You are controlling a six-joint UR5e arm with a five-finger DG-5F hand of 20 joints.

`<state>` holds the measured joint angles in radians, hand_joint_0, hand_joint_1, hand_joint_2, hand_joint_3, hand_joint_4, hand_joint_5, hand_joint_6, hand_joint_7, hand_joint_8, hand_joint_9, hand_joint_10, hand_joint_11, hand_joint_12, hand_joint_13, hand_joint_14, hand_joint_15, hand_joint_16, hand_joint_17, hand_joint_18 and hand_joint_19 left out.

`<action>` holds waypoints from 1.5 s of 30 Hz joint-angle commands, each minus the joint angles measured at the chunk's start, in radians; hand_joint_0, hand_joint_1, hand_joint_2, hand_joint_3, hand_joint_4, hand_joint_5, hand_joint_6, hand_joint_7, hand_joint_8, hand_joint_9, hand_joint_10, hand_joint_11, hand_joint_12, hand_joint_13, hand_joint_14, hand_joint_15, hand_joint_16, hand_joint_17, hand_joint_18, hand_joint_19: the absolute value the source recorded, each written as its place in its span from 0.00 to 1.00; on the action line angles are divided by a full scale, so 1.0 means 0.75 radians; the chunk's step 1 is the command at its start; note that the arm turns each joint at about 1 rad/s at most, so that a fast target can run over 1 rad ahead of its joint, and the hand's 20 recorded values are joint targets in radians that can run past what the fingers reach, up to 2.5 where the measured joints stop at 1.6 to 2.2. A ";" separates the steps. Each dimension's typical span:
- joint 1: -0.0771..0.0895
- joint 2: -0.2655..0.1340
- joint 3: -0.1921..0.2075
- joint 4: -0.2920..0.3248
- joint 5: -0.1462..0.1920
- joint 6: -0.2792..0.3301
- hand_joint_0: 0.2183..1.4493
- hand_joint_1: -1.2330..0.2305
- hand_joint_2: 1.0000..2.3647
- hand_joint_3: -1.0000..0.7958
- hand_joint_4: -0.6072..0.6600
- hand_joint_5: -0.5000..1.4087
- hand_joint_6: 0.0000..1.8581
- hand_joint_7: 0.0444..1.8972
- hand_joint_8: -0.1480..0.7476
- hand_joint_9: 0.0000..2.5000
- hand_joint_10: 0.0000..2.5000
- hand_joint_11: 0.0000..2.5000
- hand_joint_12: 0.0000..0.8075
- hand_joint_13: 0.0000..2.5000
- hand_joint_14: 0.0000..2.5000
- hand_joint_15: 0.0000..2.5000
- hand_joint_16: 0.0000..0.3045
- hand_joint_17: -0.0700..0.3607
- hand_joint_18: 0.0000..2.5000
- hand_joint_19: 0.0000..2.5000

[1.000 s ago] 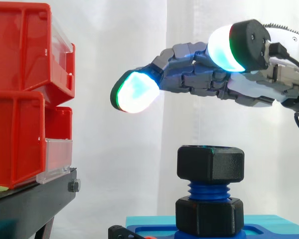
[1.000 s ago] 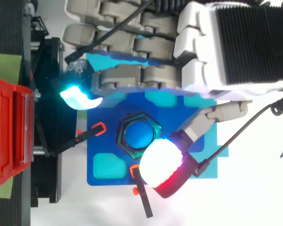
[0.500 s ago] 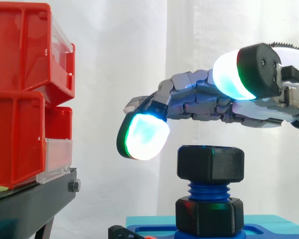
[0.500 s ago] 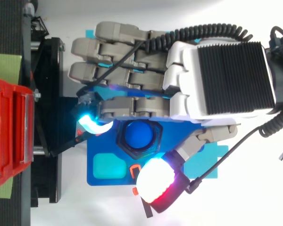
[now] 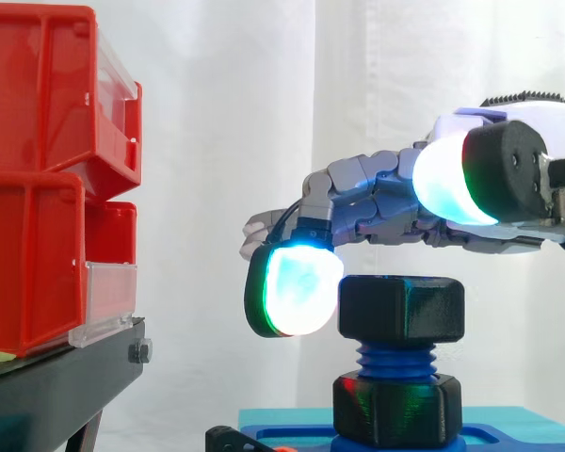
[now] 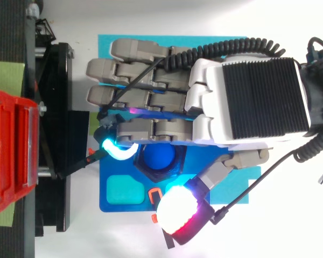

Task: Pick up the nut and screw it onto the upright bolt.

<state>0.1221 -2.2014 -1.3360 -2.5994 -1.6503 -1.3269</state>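
Side and top views of the threading station. The black hexagonal nut (image 5: pixel 400 306) sits on top of the blue upright bolt (image 5: pixel 393 356), at the top of its coarse threads and well above a second black nut (image 5: pixel 394 407) seated at the bolt's foot on the blue base plate (image 6: pixel 109 203). The nut appears rigid, light and moulded, with smooth, possibly slippery faces. It is best taken across two opposite flats and turned without tilting, so the threads do not bind. The hand (image 5: pixel 395 198) reaches in from the right, directly above the nut. One downturned fingertip (image 5: pixel 297 290) lies just beside the nut's left face, and the thumb pad (image 6: pixel 177 210) stands off on the near side. The hand brackets the nut loosely and clasps nothing.
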 commanded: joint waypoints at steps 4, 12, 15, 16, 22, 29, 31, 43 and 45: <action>-0.014 0.000 0.000 -0.003 -0.002 0.000 0.22 0.69 0.00 0.28 0.70 0.21 0.27 0.62 0.47 0.18 0.00 0.00 0.39 0.09 0.00 0.00 0.12 0.35 0.00 0.00; -0.028 0.000 -0.002 0.003 -0.004 0.000 0.22 0.67 0.00 0.28 0.69 0.22 0.27 0.68 0.48 0.23 0.00 0.00 0.36 0.13 0.00 0.00 0.10 0.32 0.02 0.00; -0.034 0.000 0.000 0.003 -0.008 0.000 0.23 0.66 0.00 0.28 0.69 0.23 0.27 0.71 0.49 0.25 0.00 0.00 0.35 0.15 0.00 0.00 0.09 0.31 0.04 0.00; -0.038 0.000 0.000 0.003 -0.008 0.000 0.23 0.66 0.00 0.28 0.69 0.23 0.27 0.71 0.49 0.26 0.00 0.00 0.34 0.16 0.00 0.00 0.09 0.31 0.04 0.00; -0.044 -0.002 0.000 0.009 -0.011 0.000 0.23 0.64 0.00 0.28 0.68 0.25 0.29 0.71 0.50 0.32 0.00 0.00 0.31 0.21 0.00 0.00 0.07 0.28 0.09 0.00; -0.050 -0.002 0.000 0.013 -0.013 0.000 0.24 0.63 0.00 0.28 0.67 0.26 0.30 0.71 0.50 0.34 0.00 0.00 0.29 0.23 0.00 0.00 0.07 0.27 0.11 0.00; -0.052 -0.002 0.000 0.013 -0.015 0.000 0.24 0.63 0.00 0.28 0.67 0.26 0.30 0.71 0.50 0.35 0.00 0.00 0.29 0.24 0.00 0.00 0.06 0.27 0.11 0.00; -0.069 0.000 0.000 0.013 -0.019 -0.002 0.25 0.62 0.00 0.28 0.61 0.28 0.31 0.68 0.49 0.43 0.00 0.00 0.26 0.28 0.00 0.00 0.05 0.25 0.14 0.00; -0.069 0.000 0.000 0.013 -0.023 -0.002 0.25 0.62 0.00 0.28 0.58 0.28 0.32 0.67 0.48 0.45 0.00 0.00 0.25 0.29 0.00 0.00 0.05 0.25 0.16 0.00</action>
<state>0.0734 -2.2019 -1.3364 -2.5894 -1.6634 -1.3284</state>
